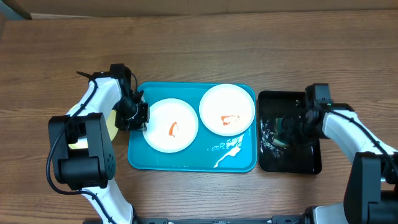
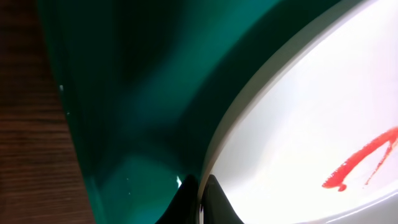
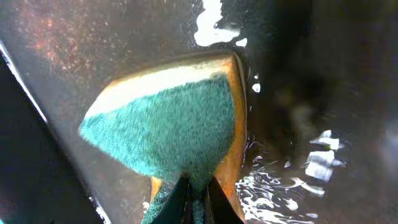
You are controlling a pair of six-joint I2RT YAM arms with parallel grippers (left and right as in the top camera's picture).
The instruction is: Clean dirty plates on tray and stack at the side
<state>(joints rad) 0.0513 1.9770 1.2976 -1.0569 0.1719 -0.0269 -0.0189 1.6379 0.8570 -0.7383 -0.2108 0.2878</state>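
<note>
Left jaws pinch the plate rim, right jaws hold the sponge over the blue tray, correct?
No: the right gripper holds the sponge over the black tray, not the blue tray, as overhead shows. The left gripper does pinch the plate rim.

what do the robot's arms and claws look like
Both arms pair white rounded shells with boxy black joint housings. A thin black cable loops along the left arm; the right arm shares those colours. The left claw and right claw have dark, tapered fingers.

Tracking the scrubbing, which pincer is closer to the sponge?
Right: the right pincer grips the sponge over the black tray; the left pincer pinches a white plate across the turquoise tray.
</note>
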